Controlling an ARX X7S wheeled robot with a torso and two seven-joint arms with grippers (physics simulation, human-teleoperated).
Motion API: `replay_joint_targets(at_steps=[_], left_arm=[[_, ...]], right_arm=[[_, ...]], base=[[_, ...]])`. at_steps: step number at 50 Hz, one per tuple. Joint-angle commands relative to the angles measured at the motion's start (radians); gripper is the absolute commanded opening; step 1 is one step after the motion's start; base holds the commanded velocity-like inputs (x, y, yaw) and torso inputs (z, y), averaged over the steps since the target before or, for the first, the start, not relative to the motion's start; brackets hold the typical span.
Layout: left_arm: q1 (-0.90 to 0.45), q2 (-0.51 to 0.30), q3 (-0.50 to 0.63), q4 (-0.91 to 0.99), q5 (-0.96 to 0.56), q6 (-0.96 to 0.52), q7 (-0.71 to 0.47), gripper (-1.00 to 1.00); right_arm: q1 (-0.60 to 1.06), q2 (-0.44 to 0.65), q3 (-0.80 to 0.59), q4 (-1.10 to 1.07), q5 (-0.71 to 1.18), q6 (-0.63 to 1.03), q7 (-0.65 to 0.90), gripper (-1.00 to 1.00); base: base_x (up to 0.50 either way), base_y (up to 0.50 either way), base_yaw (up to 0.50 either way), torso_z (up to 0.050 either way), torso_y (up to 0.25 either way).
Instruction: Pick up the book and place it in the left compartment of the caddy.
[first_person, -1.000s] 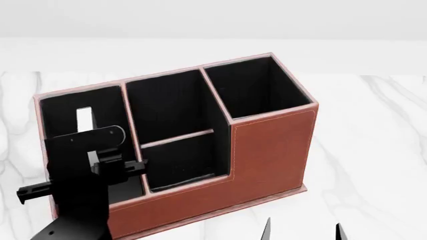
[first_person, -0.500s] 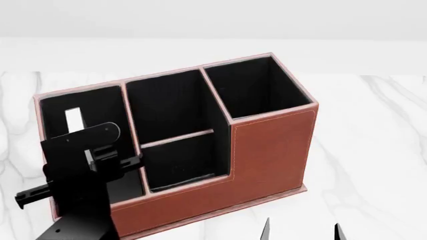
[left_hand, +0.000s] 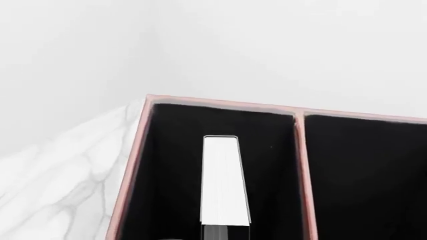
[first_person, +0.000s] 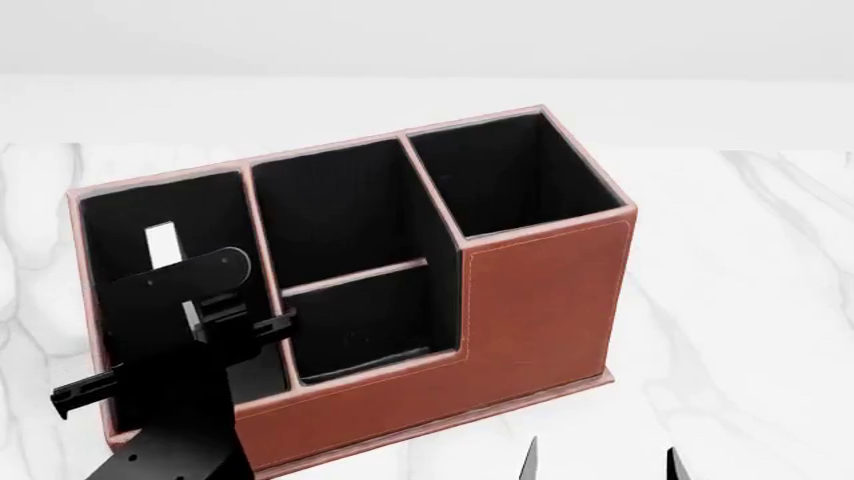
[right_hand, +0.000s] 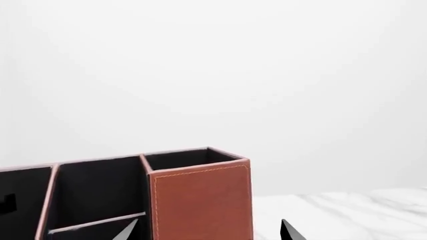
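Observation:
The reddish-brown caddy (first_person: 534, 300) stands on the white marble table. Its left compartment (first_person: 114, 215) is the narrow black-lined bay at the left end. The book (first_person: 163, 245) shows there as a white strip of page edges, upright and partly down inside the bay. My left arm (first_person: 180, 300) hangs over that bay and hides the fingers. In the left wrist view the book (left_hand: 225, 180) runs out from my left gripper (left_hand: 225, 233) into the left compartment (left_hand: 173, 175), apart from both side walls. My right gripper (first_person: 603, 462) is open and empty in front of the caddy.
A crossbar-split middle bay (first_person: 354, 270) and a taller square bay (first_person: 507, 175) lie to the right of the book's bay. The right wrist view shows the caddy's tall end (right_hand: 200, 200) between the open fingers, with marble tabletop (right_hand: 347, 210) beside it.
The left arm with the book swung slightly left, then back right. The white page edge now sits a little lower in the bay. The right gripper has not moved.

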Motion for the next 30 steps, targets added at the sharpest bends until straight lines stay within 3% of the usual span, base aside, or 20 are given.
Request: replay_joint_targets(at_steps=[1, 30], left_arm=[[-0.029, 0.001, 0.025, -0.068, 0.016, 0.065, 0.02, -1.0], [-0.088, 0.014, 0.068, -0.291, -0.026, 0.181, 0.05, -1.0]], right_arm=[[0.004, 0.004, -0.005, 0.001, 0.013, 0.007, -0.006, 1.0], [0.008, 0.005, -0.011, 0.011, 0.011, 0.003, -0.004, 1.0]], base=[[0.0, 0.0, 0.0, 0.0, 0.0], [0.0, 0.0, 0.0, 0.0, 0.002]])
